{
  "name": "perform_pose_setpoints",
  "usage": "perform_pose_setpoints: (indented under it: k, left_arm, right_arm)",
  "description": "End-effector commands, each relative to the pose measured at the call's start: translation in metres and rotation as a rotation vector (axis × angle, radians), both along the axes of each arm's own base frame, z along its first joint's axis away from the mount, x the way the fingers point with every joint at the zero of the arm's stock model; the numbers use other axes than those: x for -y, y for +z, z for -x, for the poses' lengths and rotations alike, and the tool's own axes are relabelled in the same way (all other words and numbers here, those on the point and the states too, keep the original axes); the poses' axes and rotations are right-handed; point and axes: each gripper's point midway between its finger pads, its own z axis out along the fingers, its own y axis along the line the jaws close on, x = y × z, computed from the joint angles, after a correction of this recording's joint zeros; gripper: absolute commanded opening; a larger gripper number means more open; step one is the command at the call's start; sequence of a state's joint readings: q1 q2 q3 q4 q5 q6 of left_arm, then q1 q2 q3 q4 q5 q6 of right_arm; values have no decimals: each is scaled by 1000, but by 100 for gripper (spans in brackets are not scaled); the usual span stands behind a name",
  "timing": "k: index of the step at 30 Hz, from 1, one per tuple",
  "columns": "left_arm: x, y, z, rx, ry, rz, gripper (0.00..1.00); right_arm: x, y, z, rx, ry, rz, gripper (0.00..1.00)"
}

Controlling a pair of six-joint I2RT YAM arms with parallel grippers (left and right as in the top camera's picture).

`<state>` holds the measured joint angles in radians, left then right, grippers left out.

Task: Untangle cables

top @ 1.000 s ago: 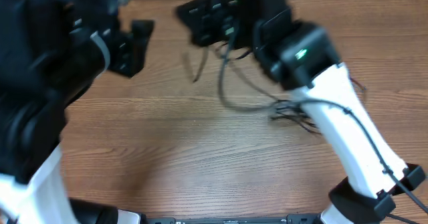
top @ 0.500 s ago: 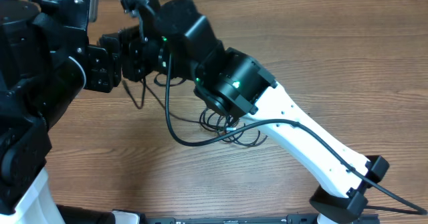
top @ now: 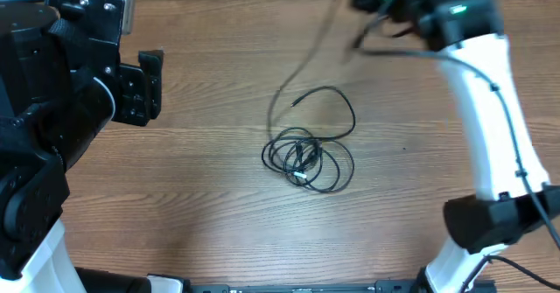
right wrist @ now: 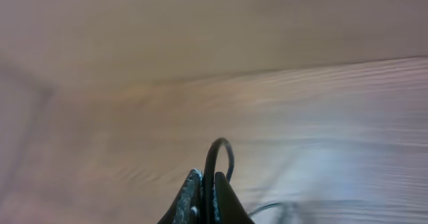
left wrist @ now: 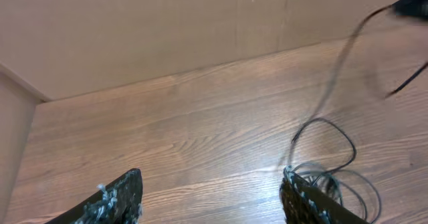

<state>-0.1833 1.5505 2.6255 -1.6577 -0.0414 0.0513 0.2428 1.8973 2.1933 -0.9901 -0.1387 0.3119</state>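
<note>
Note the right gripper [right wrist: 206, 200] up at the far right of the wooden table [top: 201, 197], fingers pressed together and pinching a thin black cable [right wrist: 218, 141] arching just above the tips. Follow that strand down across the overhead view to the tangled coil [top: 308, 157] lying mid-table, loops stacked on loops, with one loose plug end [top: 296, 102] poking out on its far side. Judge the step as drawing this one strand free of the bundle.

Pull slowly and along the strand's own line, away from the coil rather than upward (to avoid dragging the whole bundle along and tightening any crossing). Watch the loops, and stop at the first sign of the coil sliding as one piece instead of paying out cord. Hold the pinch firm against slipping on so thin a cord.

Bring in the left gripper [left wrist: 208, 194] too: fingers spread, nothing between them, off at the left side, apart from the coil. Lower it onto the bundle's near loops to pin them, or close on a second strand and draw the two opposite ways. Avoid clamping a plug end. Cannot tell from here the loop belonging to the held cable.
</note>
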Motion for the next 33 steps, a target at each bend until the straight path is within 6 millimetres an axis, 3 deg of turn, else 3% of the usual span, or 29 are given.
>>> perform_pose_setpoints:
  k: [1,2,3,5,9,14,17,23,26,28,30,33]
  left_arm:
    - [2,-2,0,-5,-24,-22,66]
    - [2,-2,1,-7,-24,-22,66]
    - [2,-2,1,-7,-24,-22,66]
    - [2,-2,1,-6,-24,-22,66]
    - [3,-2,0,-5,-27,-19,66]
    - [3,-3,1,-9,-27,-20,66]
    - [3,-3,1,-10,-27,-20,66]
    - [4,-5,2,-20,-33,-17,66]
    - [4,-5,2,-21,-33,-17,66]
    - [4,-5,2,-21,-33,-17,66]
    - [4,-5,2,-22,-33,-18,65]
    - [4,-5,2,-21,-33,-17,65]
  right_arm:
    - [75,36,-1,83,-130,12,11]
    - [88,34,-2,71,-159,0,63]
    - [97,33,-1,56,-175,-22,100]
    - [100,29,4,20,-145,-71,100]
    - [83,22,15,-20,-40,-89,100]
    - [24,4,37,-94,55,-22,100]
    - [-1,-13,43,-137,-21,26,100]
    - [-17,-64,54,-274,-355,-19,100]
    - [-23,-100,59,-364,-483,-103,84]
    - [-27,-126,61,-414,-533,-144,84]
    - [-42,-146,61,-444,-466,-175,84]
    - [-84,-166,58,-428,-215,-227,87]
